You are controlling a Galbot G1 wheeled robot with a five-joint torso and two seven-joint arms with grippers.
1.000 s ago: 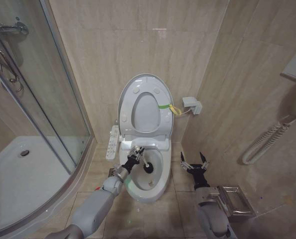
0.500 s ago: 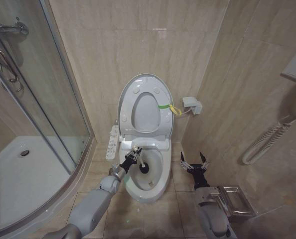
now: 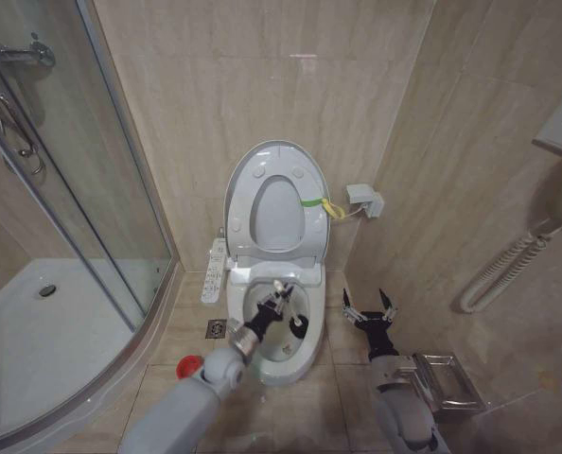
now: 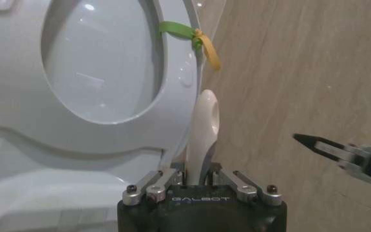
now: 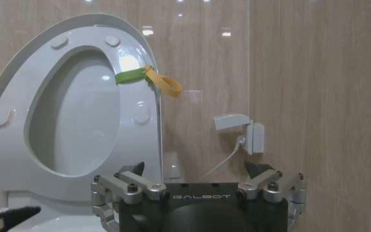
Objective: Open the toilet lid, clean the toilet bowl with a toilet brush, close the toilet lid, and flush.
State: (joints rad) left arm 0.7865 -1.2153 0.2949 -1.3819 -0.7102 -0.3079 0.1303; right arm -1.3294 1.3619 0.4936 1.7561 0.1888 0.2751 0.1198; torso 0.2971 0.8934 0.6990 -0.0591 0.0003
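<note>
Head view has the toilet bowl sitting against the tan tiled wall, and everything else can be placed off that. Toilet lid is up, leaning back against the wall right behind the bowl, with the seat ring up with it (green strap and yellow loop on the lid's right edge). Left gripper is over the bowl opening, fingers clamped on the pale handle of the toilet brush, and the black bristle head is down inside the bowl toward its right wall. From the left wrist view you can see the handle sticking up between the closed fingers. Right gripper hangs just right of the bowl, above the floor, jaws spread wide with nothing in them. Little red holder sits on the floor left of the bowl, near the shower tray.
</note>
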